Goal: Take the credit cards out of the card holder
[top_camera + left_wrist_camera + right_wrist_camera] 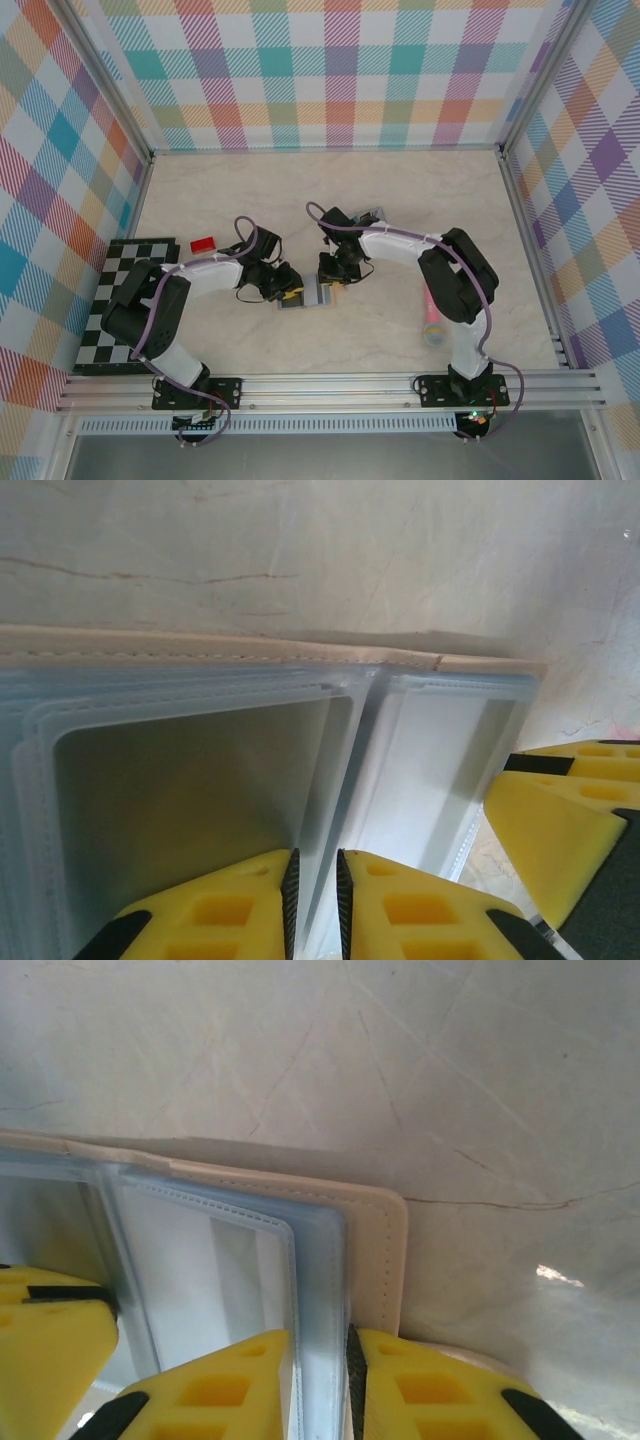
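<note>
I am working both arms at the middle of the table [420, 200], where the card holder [200, 770] is lying open, clear sleeves facing up, its tan edge just beyond my fingertips. The left gripper [315, 905] is straddling 1 sleeve leaf with its jaws standing narrow; I cannot tell whether the pads are pinching it or merely flanking it. The right gripper [320, 1385] is sitting just beside it, jaws equally narrow around the blue-grey sleeve edge at the holder's outer corner. Again I cannot tell if it is gripping. 1 red credit card [204, 243] is lying on the table, well to the left of the left fingers, beside the checkered board [120, 310].

I am judging the step as checking the remaining sleeves, though whether 1 is holding a second card is too hazy to tell. Next I am expecting to need 1 gripper pinning the holder while the other spreads a sleeve — gently, since the plastic looks floppy.
</note>
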